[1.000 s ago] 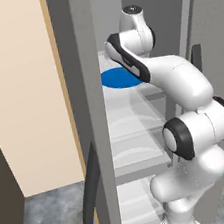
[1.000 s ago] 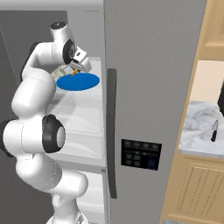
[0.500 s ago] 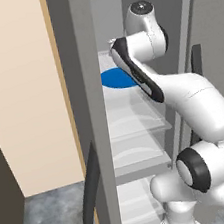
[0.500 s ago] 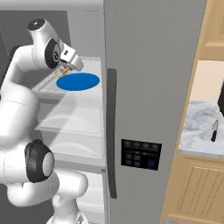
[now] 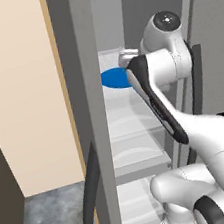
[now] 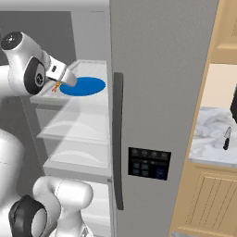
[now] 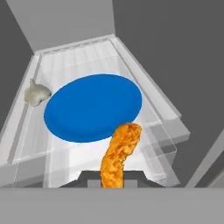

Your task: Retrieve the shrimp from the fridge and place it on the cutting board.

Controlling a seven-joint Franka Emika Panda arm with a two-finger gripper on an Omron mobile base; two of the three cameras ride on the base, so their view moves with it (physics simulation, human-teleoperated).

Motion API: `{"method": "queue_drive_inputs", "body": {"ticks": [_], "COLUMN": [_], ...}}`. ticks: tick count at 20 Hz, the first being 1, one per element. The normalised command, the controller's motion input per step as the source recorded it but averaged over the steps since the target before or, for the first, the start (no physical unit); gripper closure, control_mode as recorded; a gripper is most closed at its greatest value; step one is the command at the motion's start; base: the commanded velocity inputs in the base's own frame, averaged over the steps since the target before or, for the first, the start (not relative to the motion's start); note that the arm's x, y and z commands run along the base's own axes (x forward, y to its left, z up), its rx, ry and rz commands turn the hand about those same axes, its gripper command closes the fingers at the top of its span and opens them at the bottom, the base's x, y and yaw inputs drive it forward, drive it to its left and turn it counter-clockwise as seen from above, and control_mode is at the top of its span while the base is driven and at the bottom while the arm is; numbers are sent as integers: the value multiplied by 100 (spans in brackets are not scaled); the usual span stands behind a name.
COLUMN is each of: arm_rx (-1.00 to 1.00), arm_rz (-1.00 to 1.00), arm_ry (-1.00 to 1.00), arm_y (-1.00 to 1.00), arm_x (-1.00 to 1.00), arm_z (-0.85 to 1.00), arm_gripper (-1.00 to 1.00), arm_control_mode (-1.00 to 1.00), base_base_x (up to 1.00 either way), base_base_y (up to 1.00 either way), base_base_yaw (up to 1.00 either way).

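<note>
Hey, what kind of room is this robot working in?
Most likely a kitchen, a rendered one. A tall grey fridge stands open with pale translucent shelves holding a round blue plate, and beside it a marble-look counter on light wooden cabinets carries a small dark-handled knife.

Glossy white rounded arm segments, dark joint rings, what looks like a pale pincer (image 6: 59,79).

We see a home kitchen. A tall grey fridge (image 6: 162,92) stands open, its pale shelves (image 6: 78,127) carrying a blue plate (image 6: 83,86). Beside it run light wooden cabinets (image 6: 206,203) under a marbled counter (image 6: 210,139), where a knife (image 6: 226,138) stands. The floor (image 5: 48,219) is mottled grey.
</note>
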Motion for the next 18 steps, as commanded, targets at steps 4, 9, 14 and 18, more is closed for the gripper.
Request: {"method": "queue_drive_inputs", "body": {"ticks": [4,9,14,18], "arm_rx": [0,-4,-13,-8], "arm_rz": [23,25,16,0], "arm_ry": [-6,-2,0,1], "arm_y": [0,0,0,0], "arm_x": [-97,-98,-82,-40], "arm_z": [0,5,4,0], "arm_gripper": [100,100,100,100], "arm_control_mode": [-100,-100,-100,-100], "base_base_x": [0,0,0,0], "base_base_y": [0,0,0,0], "base_base_yaw": [0,0,0,0]}}
